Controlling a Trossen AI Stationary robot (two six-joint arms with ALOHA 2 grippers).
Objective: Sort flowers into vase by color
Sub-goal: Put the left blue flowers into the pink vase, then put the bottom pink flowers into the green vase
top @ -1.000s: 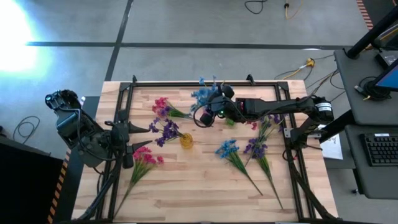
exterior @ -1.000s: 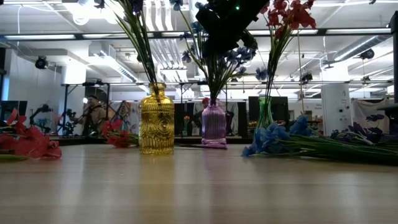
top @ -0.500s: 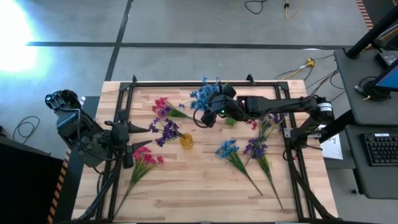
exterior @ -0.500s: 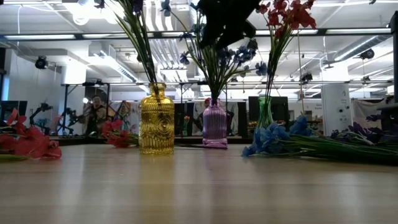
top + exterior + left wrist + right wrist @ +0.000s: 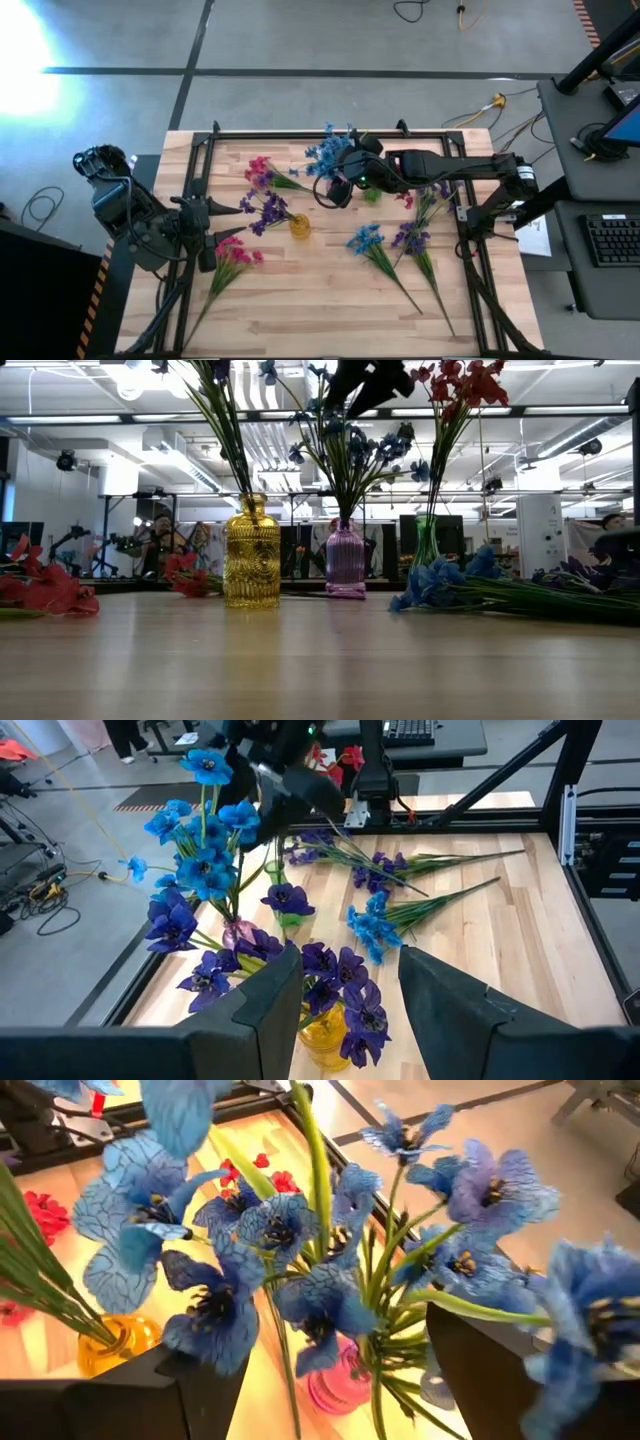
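A pink glass vase [image 5: 345,560] holds a bunch of blue flowers [image 5: 328,152], their stems stuck down its neck. My right gripper [image 5: 338,190] hovers open just above and beside those blooms [image 5: 300,1270], one finger to each side, holding nothing. A yellow vase [image 5: 252,555] holds purple flowers [image 5: 265,208]. A clear green vase [image 5: 425,545] holds red flowers [image 5: 460,380]. My left gripper [image 5: 222,208] waits open at the table's left, to the left of the yellow vase, with nothing between its fingers [image 5: 280,990].
Loose sprigs lie flat on the wooden table: pink ones [image 5: 235,250] near the left arm, a pink-purple one [image 5: 262,172] at the far left, a blue one [image 5: 366,240] and purple ones [image 5: 412,238] to the right. A black frame [image 5: 300,135] rims the table.
My right gripper has risen away from the pink vase and drawn back a little toward the table's right edge. The blue flowers, earlier bunched under the gripper, now stand spread out in the vase on their own.
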